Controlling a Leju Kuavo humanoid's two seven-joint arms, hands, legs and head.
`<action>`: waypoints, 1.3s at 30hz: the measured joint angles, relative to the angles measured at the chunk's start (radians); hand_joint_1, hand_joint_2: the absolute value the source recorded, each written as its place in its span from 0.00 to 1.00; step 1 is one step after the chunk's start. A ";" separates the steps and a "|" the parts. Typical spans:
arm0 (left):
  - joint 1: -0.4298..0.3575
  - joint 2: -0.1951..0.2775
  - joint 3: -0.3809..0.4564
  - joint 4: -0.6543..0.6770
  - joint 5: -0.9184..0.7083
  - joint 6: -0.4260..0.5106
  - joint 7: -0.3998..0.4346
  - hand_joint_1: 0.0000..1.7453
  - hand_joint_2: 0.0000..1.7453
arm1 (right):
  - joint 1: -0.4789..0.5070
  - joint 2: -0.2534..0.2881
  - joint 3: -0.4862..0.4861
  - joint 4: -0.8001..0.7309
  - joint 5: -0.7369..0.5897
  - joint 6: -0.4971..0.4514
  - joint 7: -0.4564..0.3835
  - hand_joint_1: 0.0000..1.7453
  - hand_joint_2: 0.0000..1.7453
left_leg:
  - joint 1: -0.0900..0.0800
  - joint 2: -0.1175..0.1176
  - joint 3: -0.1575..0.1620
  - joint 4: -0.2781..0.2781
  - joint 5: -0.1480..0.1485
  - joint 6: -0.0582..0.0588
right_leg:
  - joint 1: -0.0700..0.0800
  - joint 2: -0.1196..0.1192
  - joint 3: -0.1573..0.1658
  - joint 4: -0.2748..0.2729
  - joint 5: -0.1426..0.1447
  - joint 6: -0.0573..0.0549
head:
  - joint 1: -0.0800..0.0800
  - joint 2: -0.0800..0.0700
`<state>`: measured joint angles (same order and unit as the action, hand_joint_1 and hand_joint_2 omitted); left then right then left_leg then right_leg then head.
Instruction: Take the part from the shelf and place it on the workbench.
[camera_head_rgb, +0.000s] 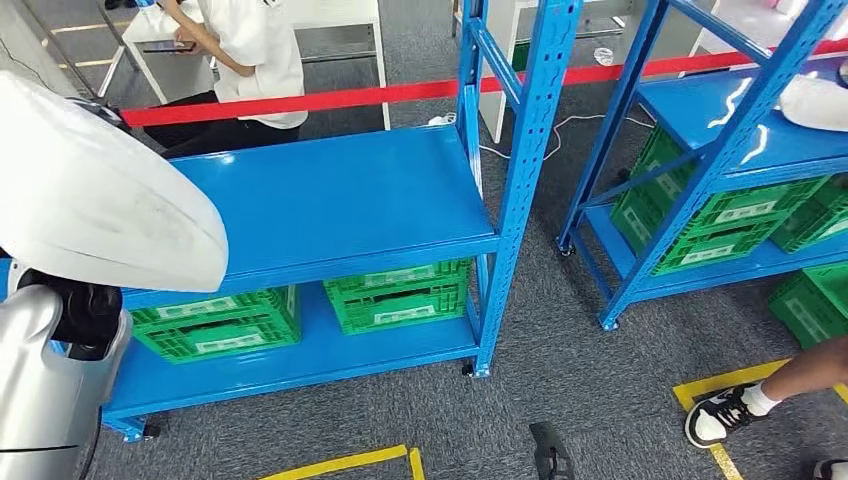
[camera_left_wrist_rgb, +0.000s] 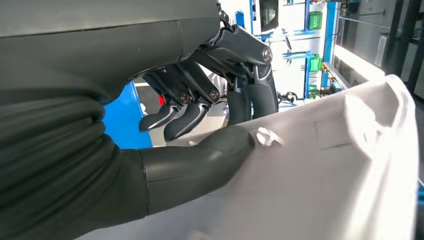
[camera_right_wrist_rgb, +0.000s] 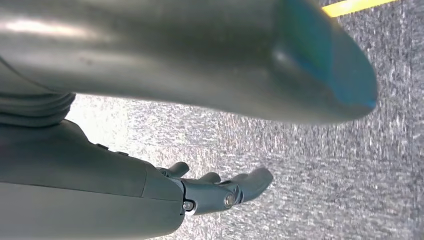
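Note:
A large white moulded part (camera_head_rgb: 100, 190) hangs at the left of the head view, above the left end of the blue shelf (camera_head_rgb: 340, 200). My silver left arm (camera_head_rgb: 40, 390) rises under it, and the part hides the hand there. In the left wrist view my left hand (camera_left_wrist_rgb: 210, 125) grips the white part (camera_left_wrist_rgb: 325, 180): the thumb (camera_left_wrist_rgb: 200, 162) lies on its surface and the dark fingers (camera_left_wrist_rgb: 250, 95) curl over its far edge. My right hand (camera_right_wrist_rgb: 220, 187) hangs over grey carpet with fingers loosely extended, holding nothing.
Green crates (camera_head_rgb: 215, 325) (camera_head_rgb: 400, 295) sit on the shelf's lower level. A second blue shelf (camera_head_rgb: 720, 130) at the right carries another white part (camera_head_rgb: 815, 100). Red barrier tape (camera_head_rgb: 400, 92) runs behind. A person (camera_head_rgb: 250, 50) sits at the back; another person's shoe (camera_head_rgb: 725, 412) is at the lower right.

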<state>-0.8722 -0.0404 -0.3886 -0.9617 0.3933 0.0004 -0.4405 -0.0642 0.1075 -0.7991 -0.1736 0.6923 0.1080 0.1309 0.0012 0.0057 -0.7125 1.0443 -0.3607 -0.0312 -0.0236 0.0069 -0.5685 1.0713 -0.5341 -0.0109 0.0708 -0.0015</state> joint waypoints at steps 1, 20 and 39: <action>0.000 0.001 -0.001 0.001 0.000 0.000 0.001 1.00 1.00 | -0.001 0.000 -0.001 0.000 -0.001 0.000 -0.001 0.00 0.00 | 0.002 -0.001 -0.008 0.019 -0.029 -0.006 | -0.002 -0.002 -0.010 -0.002 0.012 -0.008 | -0.001 0.000; 0.013 -0.016 -0.008 -0.004 -0.007 0.001 0.000 1.00 1.00 | 0.005 0.004 -0.011 0.000 -0.004 -0.002 0.000 0.00 0.00 | -0.010 0.002 0.126 -0.048 -0.077 0.054 | -0.005 -0.003 -0.185 0.189 -0.032 0.041 | -0.007 0.000; 0.032 0.021 -0.010 -0.010 -0.013 0.002 -0.003 1.00 1.00 | 0.008 0.000 -0.015 0.000 0.002 0.015 -0.008 0.00 0.00 | 0.003 -0.003 0.043 0.217 -0.153 -0.013 | -0.003 -0.010 -0.114 -0.015 0.112 -0.005 | -0.006 0.000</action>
<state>-0.8398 -0.0190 -0.3982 -0.9715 0.3801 0.0021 -0.4434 -0.0563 0.1080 -0.8144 -0.1736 0.6943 0.1234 0.1230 0.0039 0.0032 -0.6692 1.2618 -0.5141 -0.0443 -0.0262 -0.0029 -0.6822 1.0562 -0.4218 -0.0160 0.0645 -0.0015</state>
